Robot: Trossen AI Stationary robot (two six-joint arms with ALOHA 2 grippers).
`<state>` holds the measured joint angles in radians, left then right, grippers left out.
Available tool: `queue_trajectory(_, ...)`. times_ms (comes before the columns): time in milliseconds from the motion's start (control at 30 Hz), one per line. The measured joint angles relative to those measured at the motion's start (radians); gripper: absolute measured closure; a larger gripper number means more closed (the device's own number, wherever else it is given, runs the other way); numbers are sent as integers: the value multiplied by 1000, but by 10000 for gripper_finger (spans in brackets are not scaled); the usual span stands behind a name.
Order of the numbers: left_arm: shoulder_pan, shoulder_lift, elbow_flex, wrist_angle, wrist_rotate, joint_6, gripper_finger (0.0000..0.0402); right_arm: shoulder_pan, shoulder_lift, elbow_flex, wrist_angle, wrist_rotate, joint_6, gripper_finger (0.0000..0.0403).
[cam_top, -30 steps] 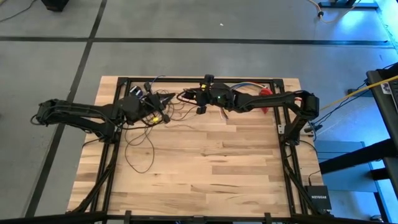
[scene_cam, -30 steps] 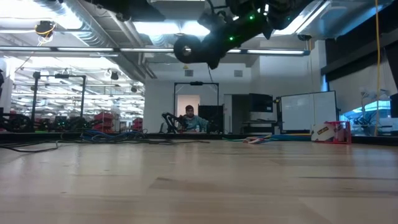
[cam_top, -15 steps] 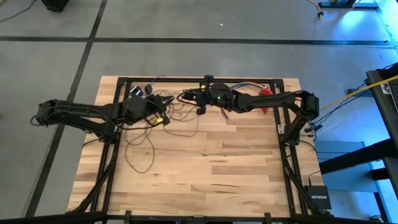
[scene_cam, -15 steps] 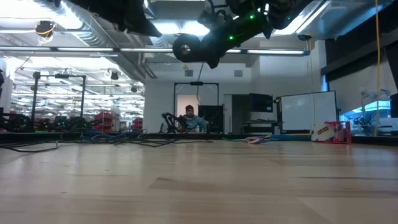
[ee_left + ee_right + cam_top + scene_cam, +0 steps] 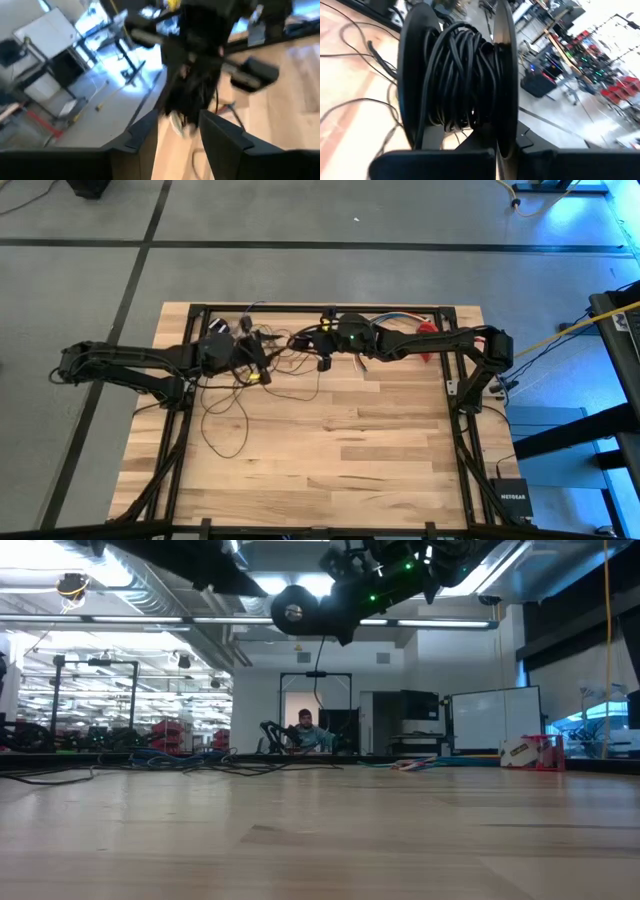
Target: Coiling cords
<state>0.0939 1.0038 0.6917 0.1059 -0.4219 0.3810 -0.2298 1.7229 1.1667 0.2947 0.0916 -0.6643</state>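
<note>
Cords: you are looking at thin dark wire, much of it sitting wound in tight turns around the core of a black reel; the rest is lying loose on the far half of the table, tangling between the two grippers and trailing into one large open loop nearer the left side.
Reel: it is hanging in the air above the table, and in the low view you are seeing one round flange face-on near the top of the picture.
Right gripper: your right arm is reaching in from the right along the far edge, and its fingers are clamping tight on the reel; in the right wrist view one thin flange is running down into the closed fingertips.
Left gripper: your left arm is stretching in from the left, with the gripper hovering over the tangle just beside the reel; its fingers are standing apart, released, and you are seeing nothing pinched between them.
Far edge: a short bundle of multicoloured wires is lying behind the right arm.
Room: a person is sitting in the doorway well beyond the table.
</note>
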Motion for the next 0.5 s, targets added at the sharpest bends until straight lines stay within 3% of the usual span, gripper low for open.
queue_trajectory(200,1,41,0,76,16,118,277,0,-1,0,-4,-91,0,401)
queue_trajectory(500,34,105,0,111,128,143,324,-2,-1,0,-15,-156,-25,400)
